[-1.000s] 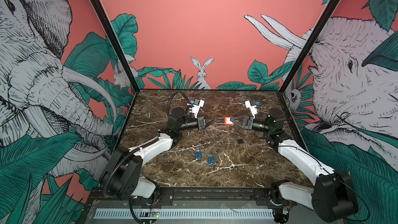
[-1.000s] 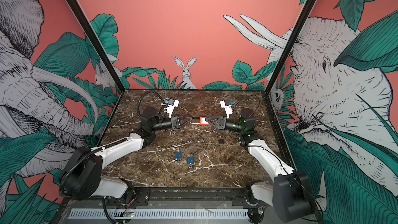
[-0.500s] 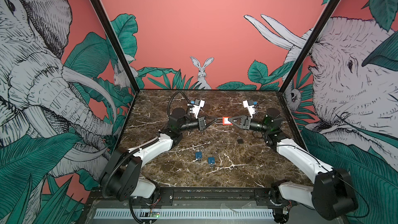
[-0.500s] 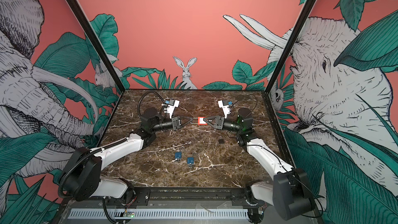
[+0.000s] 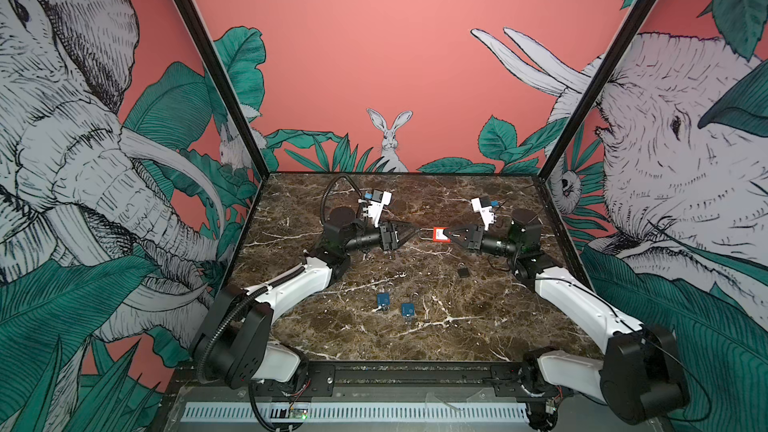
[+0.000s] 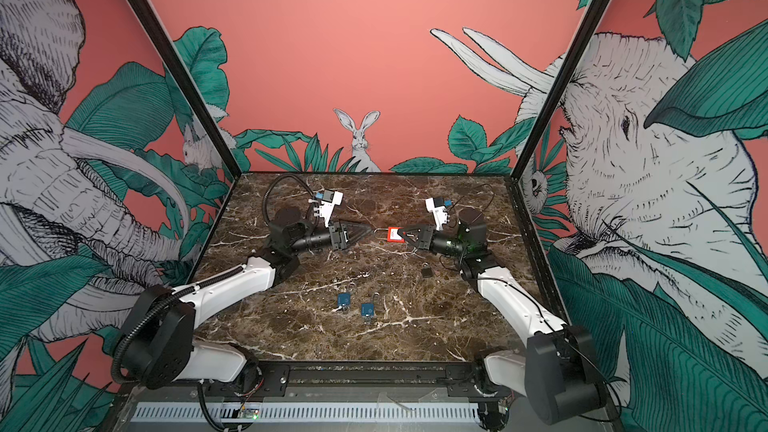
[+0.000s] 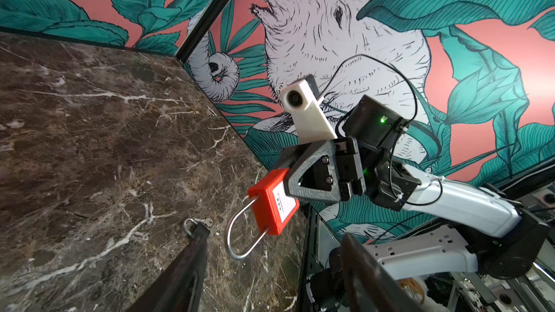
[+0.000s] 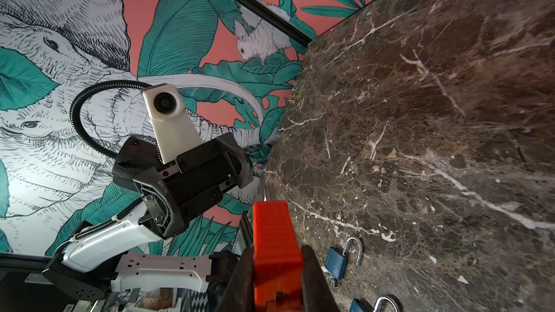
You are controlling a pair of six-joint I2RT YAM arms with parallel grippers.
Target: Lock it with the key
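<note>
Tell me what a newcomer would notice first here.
The red padlock, gripped by the right hand above the back middle of the table, just short of the open left hand. Then two blue padlocks lying near the front, and the elephant murals on either side.

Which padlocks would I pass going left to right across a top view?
Left blue padlock → right blue padlock → red padlock → black padlock.

A robot test booth: mural walls (image 5: 374, 56), marble tabletop (image 5: 457, 338).
</note>
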